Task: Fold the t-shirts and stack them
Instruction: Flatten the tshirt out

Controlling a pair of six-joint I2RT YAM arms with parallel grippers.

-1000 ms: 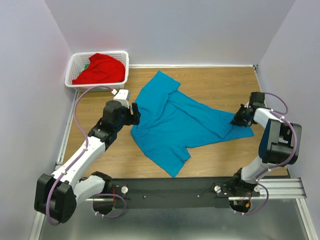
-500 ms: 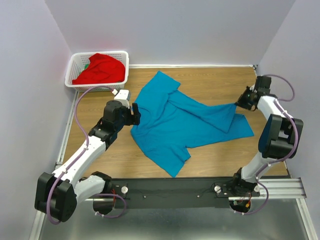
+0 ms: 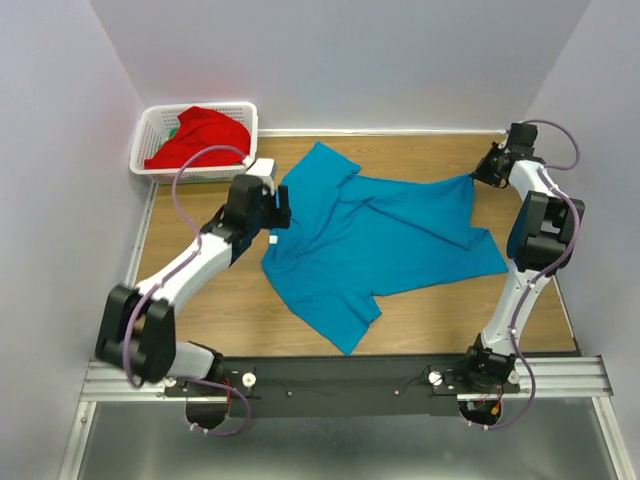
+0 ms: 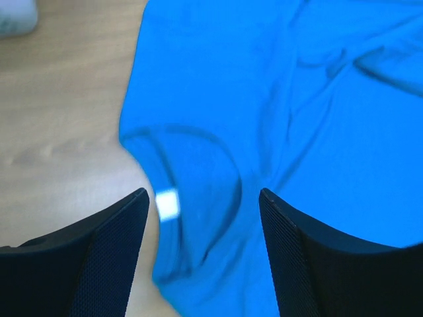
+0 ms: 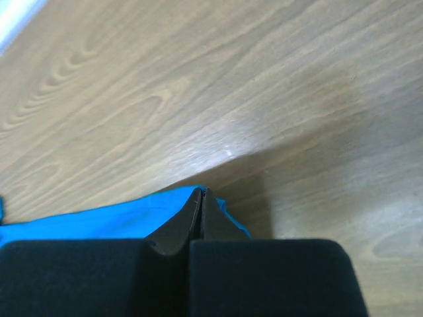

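**Teal shirt stretched from one pinched corner, collar lying under open jaws**

Nearest the arm bases, the light wooden table top (image 3: 230,310) is crossed by the lower edge of the teal-blue soft cloth t-shirt (image 3: 370,250). The shirt is spread over the middle of the board, rumpled, with part of it doubled over itself.

Further in, the left gripper (image 4: 203,198) is passing above the shirt's neck opening, its jaws wide apart with nothing between them. The small white neck label (image 4: 167,203) is seen below the gap. This move is judged to prepare a grasp at the far sleeve, so that the shirt can be held from two sides.

Further still, at the far right, the right gripper (image 5: 201,195) is closed tight on a thin corner of the teal cloth, close over the wood. A ridge of cloth runs toward it, so the grip is judged to be a pull meant to flatten the shirt before folding.

In the far left corner, the bright red cloth t-shirt (image 3: 200,138) is heaped in the white plastic lattice basket (image 3: 148,132), well apart from both grippers. It is judged to be kept there for its turn. No deliberate fold is seen yet.
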